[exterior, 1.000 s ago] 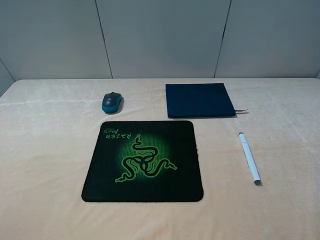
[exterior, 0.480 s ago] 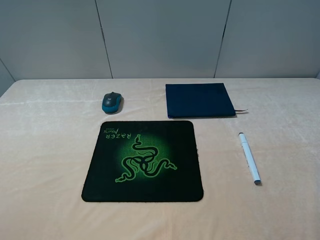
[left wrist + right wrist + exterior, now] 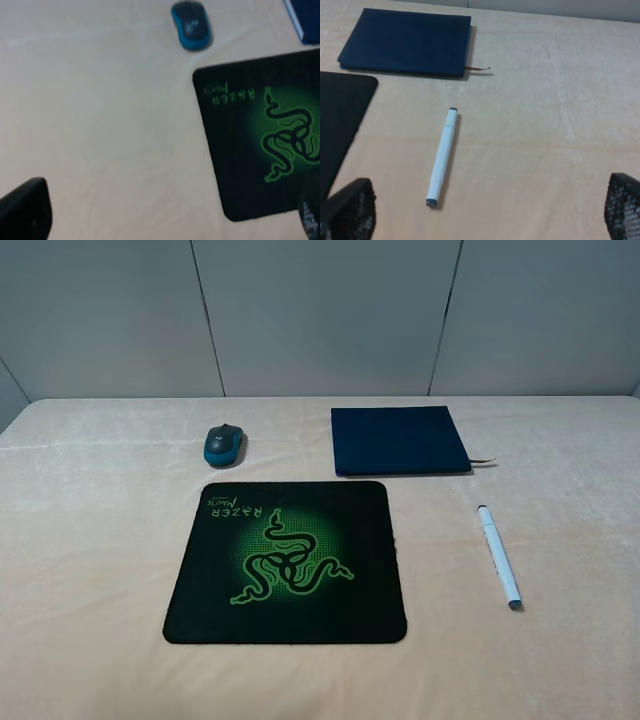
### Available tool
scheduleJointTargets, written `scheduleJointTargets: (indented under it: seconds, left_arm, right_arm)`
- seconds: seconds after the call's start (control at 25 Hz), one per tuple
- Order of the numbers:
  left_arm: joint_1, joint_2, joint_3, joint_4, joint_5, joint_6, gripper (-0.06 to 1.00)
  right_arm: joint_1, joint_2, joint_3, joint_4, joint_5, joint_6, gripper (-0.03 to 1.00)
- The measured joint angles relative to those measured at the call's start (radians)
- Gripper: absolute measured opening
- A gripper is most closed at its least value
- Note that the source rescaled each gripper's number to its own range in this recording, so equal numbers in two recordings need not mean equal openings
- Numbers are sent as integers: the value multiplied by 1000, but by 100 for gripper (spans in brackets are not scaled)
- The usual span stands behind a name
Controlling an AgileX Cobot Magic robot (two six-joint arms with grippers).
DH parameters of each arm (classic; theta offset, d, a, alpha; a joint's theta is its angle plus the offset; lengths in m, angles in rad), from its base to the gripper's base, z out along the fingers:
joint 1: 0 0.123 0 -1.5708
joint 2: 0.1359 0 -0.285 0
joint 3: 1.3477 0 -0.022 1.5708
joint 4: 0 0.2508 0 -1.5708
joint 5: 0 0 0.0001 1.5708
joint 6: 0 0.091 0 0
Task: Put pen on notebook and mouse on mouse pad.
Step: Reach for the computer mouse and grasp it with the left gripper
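Note:
The mouse [image 3: 224, 444], dark grey on top with teal sides, sits on the cloth just beyond the far left corner of the black mouse pad [image 3: 287, 562] with its green snake emblem. Right of the mouse lies the navy notebook [image 3: 399, 440], closed and flat. The white pen [image 3: 498, 556] rests on the cloth right of the pad and nearer than the notebook. Neither gripper shows in the high view. In the left wrist view, my left gripper [image 3: 167, 220] is open, well back from the mouse [image 3: 190, 25]. My right gripper [image 3: 485, 215] is open, short of the pen [image 3: 442, 156].
A beige cloth [image 3: 90, 540] covers the whole table. A grey panelled wall [image 3: 320, 310] stands behind its far edge. The notebook's ribbon bookmark [image 3: 479, 68] sticks out toward the right side. Bare cloth lies left of the pad and right of the pen.

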Motion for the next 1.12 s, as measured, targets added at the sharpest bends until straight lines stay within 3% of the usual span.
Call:
scheduleJointTargets:
  seconds: [0.32,0.64,1.12]
  left_arm:
    - [-6,339,-168,11,20,-71,100]
    - [-112,651,-370,163,50,-174,100]
    - [-183,1077,-619,182,56,-220,100]
  right_arm:
    - [0,0,0,0,0,0,100]
    - [0,0,0,0,0,0,100]
    - [0,0,0,0,0,0,100]
